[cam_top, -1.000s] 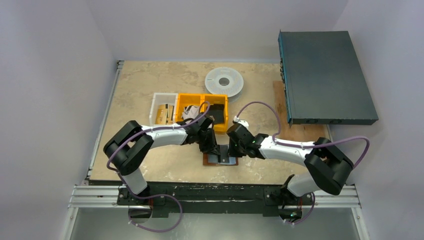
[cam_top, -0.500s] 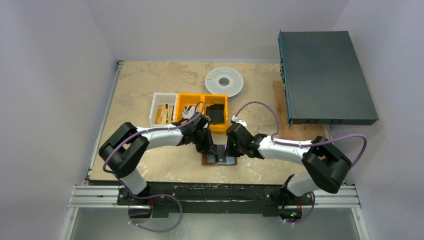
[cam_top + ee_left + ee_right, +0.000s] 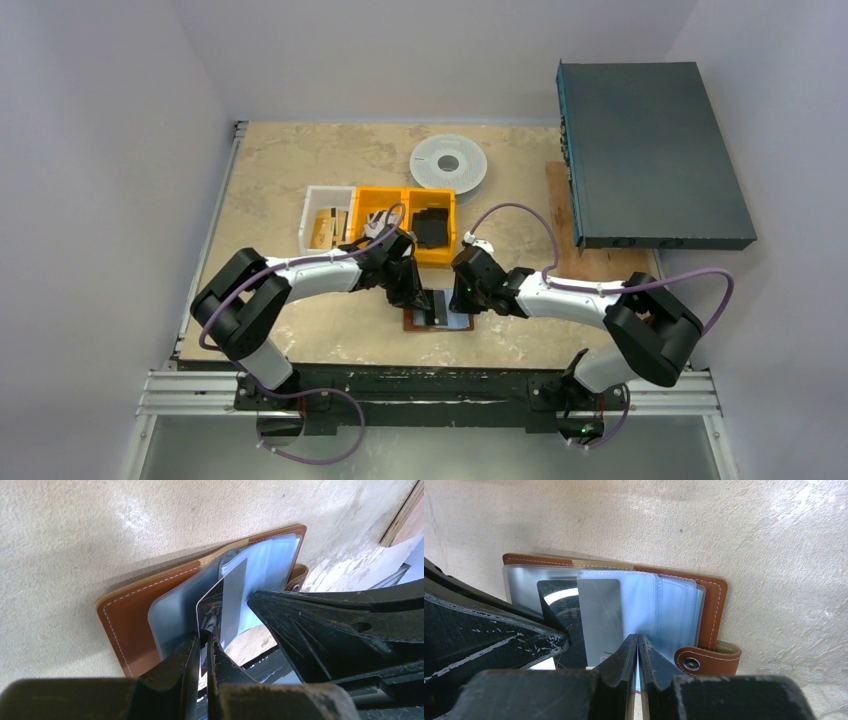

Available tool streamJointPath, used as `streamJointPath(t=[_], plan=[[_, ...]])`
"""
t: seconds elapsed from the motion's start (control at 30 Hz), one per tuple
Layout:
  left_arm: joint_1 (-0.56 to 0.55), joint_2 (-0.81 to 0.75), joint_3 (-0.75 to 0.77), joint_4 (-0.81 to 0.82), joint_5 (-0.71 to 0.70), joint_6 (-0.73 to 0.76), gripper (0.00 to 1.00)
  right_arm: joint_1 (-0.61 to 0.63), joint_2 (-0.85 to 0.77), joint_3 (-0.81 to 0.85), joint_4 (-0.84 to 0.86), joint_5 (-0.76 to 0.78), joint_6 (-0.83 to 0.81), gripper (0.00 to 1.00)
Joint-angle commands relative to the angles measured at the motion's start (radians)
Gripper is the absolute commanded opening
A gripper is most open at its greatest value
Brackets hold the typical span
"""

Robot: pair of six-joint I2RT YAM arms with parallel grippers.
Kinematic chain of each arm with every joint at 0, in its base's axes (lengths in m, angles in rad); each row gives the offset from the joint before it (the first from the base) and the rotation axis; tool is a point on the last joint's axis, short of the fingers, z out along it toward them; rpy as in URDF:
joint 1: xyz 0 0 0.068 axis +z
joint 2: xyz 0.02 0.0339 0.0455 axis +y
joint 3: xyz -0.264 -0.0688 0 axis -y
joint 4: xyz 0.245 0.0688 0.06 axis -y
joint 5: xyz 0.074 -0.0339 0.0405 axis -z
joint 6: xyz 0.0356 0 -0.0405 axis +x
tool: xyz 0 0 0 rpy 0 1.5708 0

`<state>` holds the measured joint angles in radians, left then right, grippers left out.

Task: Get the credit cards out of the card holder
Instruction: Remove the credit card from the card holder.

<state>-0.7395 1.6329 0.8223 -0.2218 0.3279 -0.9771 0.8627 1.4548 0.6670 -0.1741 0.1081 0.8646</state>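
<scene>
Card holder: the card holder (image 3: 440, 322) lies open and flat on the table (image 3: 270, 180), close to the near edge and ahead of the gap between the two arm bases.
Credit cards: the credit cards (image 3: 234, 597) stand partly out of a clear sleeve on the holder's left half; the dark printed face looks grey where the sleeve covers it.
Left claw: the left gripper (image 3: 203, 639) is pinched on the left edge of the credit cards, with a pale sliver showing between its fingers.
Right claw: the right gripper (image 3: 638, 641) has its fingers pressed together on the middle of the sleeves; whether a leaf lies between them cannot be told.
Edges: the brown stitched border frames the sleeves all round, and the snap tab (image 3: 704, 660) juts out at the right corner.
Open room: bare table lies to the left and right of the holder (the two claws themselves nearly touch above it). The orange bins (image 3: 405, 222) sit just beyond it, with a clear bin (image 3: 325, 228) beside them. A white spool (image 3: 449, 162) lies further back, and a dark case (image 3: 650, 155) stands well apart at the right.
Top view only: arm poses, bins, and the holder's place on the table.
Wrist views only: the sleeves, the card face, the stitching and the pinch itself.
</scene>
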Motion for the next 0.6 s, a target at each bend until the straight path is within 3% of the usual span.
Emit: streamJointPath(t=[0.0,0.57], plan=[[0.012,-0.031,-0.003,-0.095,-0.06,0.05,0.0,-0.013,0.026,-0.042,-0.114,0.051,-0.02,0.06],[0.014,-0.284,0.04,-0.294,-0.133,0.133,0.0,-0.014,-0.086,0.039,-0.149,0.02,-0.035,0.07]])
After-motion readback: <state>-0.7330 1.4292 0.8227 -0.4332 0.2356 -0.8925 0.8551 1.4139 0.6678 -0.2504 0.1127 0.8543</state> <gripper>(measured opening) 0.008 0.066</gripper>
